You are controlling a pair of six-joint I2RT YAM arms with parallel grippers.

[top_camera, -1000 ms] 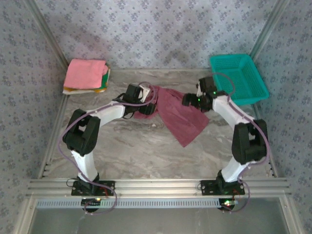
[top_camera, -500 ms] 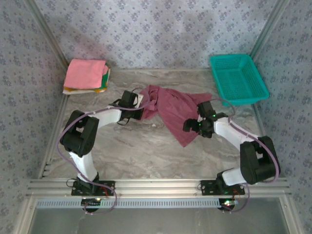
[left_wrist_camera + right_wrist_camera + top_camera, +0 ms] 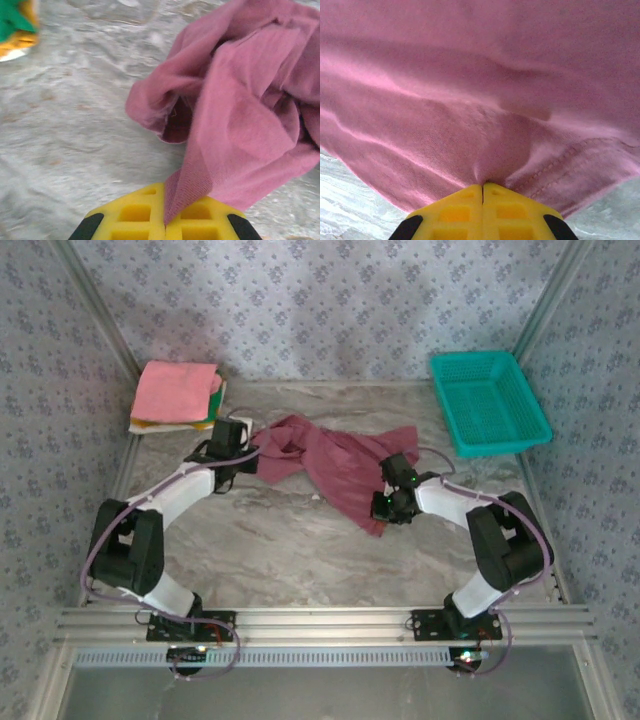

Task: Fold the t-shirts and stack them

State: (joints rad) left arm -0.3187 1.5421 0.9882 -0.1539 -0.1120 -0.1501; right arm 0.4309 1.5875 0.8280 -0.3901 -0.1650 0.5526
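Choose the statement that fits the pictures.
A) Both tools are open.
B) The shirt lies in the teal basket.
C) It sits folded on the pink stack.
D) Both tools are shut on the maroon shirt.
D: the left tool and the right tool each clamp a fold of the maroon shirt.

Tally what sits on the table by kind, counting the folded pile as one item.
Loose maroon t-shirt: 1
Folded pile, pink on top: 1
Teal basket: 1
Total: 3
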